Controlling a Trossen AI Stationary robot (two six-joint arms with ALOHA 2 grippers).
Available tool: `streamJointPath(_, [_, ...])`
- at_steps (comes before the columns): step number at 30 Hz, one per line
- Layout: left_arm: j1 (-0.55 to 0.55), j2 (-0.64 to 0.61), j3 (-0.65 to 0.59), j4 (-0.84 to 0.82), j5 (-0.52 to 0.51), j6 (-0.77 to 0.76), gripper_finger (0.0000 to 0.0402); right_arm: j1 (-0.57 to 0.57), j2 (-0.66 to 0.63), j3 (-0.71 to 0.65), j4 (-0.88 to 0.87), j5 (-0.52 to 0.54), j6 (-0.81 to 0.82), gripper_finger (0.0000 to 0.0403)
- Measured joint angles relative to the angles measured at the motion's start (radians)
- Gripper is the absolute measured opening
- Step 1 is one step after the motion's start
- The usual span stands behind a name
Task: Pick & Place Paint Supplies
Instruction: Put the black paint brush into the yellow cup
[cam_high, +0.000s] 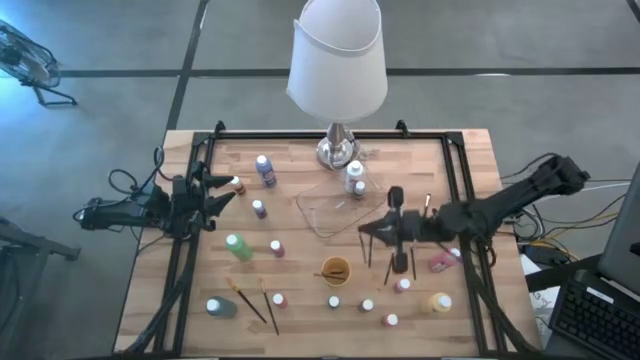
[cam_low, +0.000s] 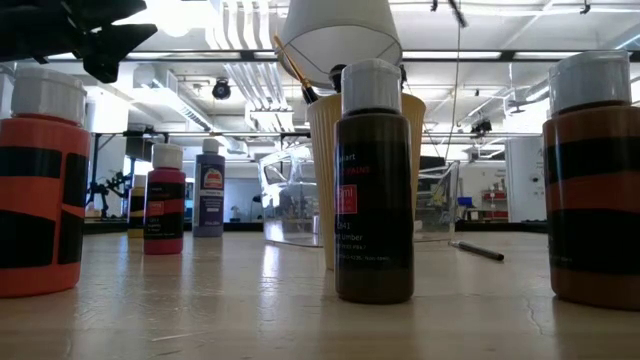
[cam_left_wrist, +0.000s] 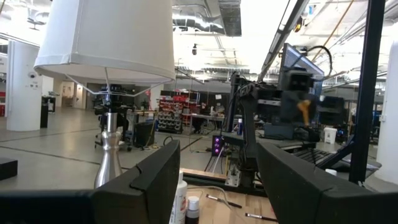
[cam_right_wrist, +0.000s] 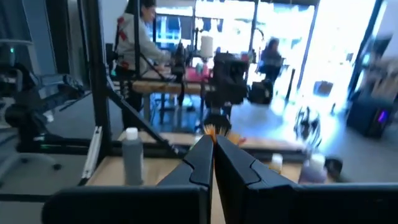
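Small white-capped paint bottles stand scattered on the wooden table: purple (cam_high: 265, 168), green (cam_high: 238, 247), grey (cam_high: 221, 307), yellow (cam_high: 440, 302) and several more. Two dark-handled brushes (cam_high: 255, 300) lie flat near the front edge. My right gripper (cam_high: 364, 232) hangs level over the table's middle right, shut, with a brush tip (cam_right_wrist: 211, 127) showing at its fingertips. My left gripper (cam_high: 228, 193) waits open at the table's left edge, with nothing between its fingers (cam_left_wrist: 155, 180). My right gripper (cam_right_wrist: 212, 146) pinches a thin brush between its two fingers at their free ends. An orange band and light orange-tan bristles (cam_right_wrist: 215, 121) stick out just past the fingertips. The fingers hide the handle. The fingers are level, pointing toward the table's left, and the brush is lifted clear.
A clear plastic tray (cam_high: 322, 212) lies at the table's middle, and a small orange cup (cam_high: 334, 269) stands in front of it with brushes in it. A white-shaded lamp (cam_high: 337, 60) stands at the far edge. Another brush (cam_high: 428, 203) lies beside my right arm. A black frame borders the table.
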Motion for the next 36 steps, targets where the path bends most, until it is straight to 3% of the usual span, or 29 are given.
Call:
streamJointPath(12, [0.0, 0.0, 0.0, 0.0, 0.0, 0.0, 0.0218, 0.089, 0.286, 0.0, 0.537, 0.04, -0.302, 0.0008])
streamJointPath(36, [0.0, 0.0, 0.0, 0.0, 0.0, 0.0, 0.0218, 0.1, 0.56, 0.001, 0.673, 0.066, -0.316, 0.0008])
